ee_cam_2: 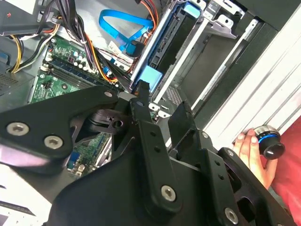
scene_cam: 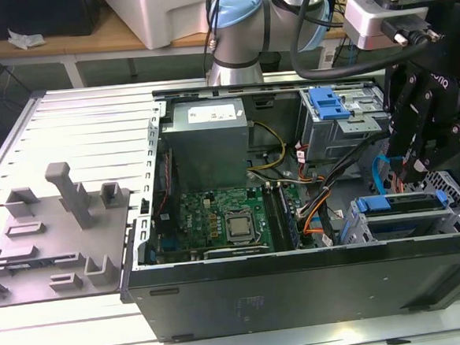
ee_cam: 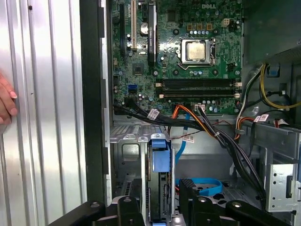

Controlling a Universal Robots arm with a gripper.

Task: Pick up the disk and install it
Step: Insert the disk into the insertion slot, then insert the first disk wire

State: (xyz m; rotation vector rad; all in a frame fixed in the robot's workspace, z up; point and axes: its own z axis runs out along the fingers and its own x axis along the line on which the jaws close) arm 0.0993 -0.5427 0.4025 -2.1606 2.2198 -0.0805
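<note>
Second wrist view shows the gripper (ee_cam_2: 161, 99) spread and empty, the disk (ee_cam_2: 169, 42) sitting in the cage (ee_cam_2: 214, 28) just beyond its fingertips (ee_cam_2: 141, 94); pushing off-line could jam it or snag the blue cable (ee_cam_2: 120, 21) alongside.

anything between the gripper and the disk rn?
Nothing visible. In the first wrist view the disk stands on edge in the drive cage, and the open gripper is lined up over it, a finger to each side. The blue cable lies beside the cage, not between them.
</note>
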